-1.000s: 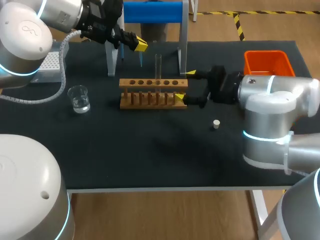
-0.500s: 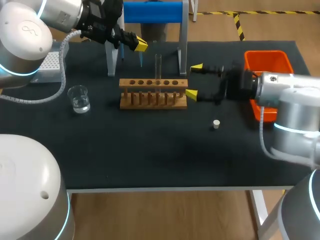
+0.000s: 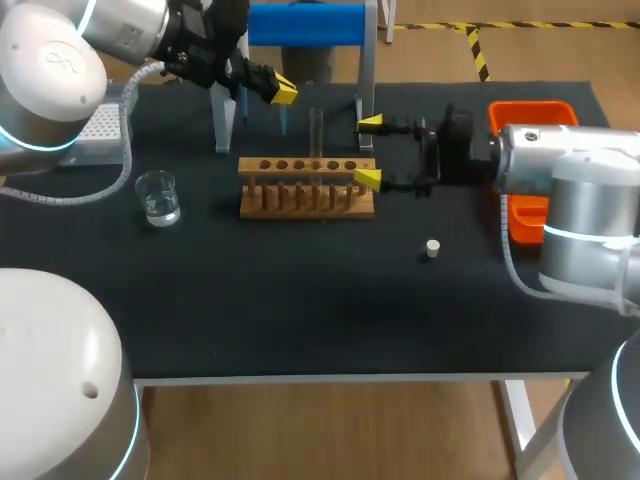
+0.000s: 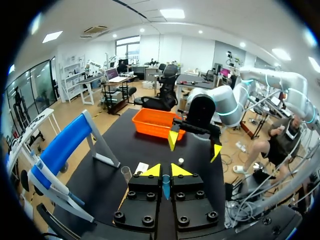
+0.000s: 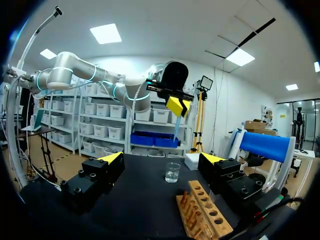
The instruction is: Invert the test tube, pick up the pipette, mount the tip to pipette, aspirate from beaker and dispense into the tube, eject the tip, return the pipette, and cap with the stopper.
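Right tool (image 3: 369,152): fingers spread; after backing off the wooden rack (image 3: 306,187), it has risen clear of the rack's right end. It is now sitting nearer the tabletop's (image 3: 300,310) far edge and the test tube (image 3: 316,128), which is standing upright in the rack. Left tool (image 3: 278,92): is pinching the pipette (image 3: 281,118) tip over the far edge, position unchanged. The right arm is probably re-aiming to take the tip from the left tool, and drawing from the beaker (image 3: 158,196) near the left edge looks still outstanding.

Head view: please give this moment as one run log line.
left fingers: shut on pipette tip | right fingers: open beside rack | test tube: upright in rack | stopper: on table
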Available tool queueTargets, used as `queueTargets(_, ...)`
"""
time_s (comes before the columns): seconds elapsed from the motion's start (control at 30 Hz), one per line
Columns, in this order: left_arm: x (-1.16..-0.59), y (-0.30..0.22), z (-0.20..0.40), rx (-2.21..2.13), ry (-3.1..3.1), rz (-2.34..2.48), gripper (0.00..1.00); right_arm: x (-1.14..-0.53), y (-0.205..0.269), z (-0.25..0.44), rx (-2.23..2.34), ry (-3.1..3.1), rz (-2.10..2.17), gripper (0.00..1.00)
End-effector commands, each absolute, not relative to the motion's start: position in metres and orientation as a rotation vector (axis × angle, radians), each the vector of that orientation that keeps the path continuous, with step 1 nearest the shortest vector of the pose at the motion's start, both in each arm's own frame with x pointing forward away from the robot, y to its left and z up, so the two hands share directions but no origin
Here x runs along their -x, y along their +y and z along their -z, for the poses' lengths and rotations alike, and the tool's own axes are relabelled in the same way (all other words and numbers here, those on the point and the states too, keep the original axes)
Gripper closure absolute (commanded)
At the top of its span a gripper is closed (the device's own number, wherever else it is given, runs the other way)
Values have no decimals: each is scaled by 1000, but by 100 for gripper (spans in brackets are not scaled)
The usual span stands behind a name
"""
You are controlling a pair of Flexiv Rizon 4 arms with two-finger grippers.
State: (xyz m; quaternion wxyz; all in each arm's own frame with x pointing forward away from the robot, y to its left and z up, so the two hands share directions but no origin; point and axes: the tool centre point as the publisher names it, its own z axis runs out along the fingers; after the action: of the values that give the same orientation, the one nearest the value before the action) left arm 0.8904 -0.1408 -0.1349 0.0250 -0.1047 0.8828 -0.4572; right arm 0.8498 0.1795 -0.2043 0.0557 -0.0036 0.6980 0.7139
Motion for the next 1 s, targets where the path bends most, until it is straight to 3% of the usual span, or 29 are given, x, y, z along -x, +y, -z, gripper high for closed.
queueTargets(0.03,-883,-147,127,301,2737,1372,100,-852,194,202,15,2131,-2167,0)
queueTargets(1.0,-872,-149,127,270,2734,1355,100,-866,259,176,-34,2149,-2256,0)
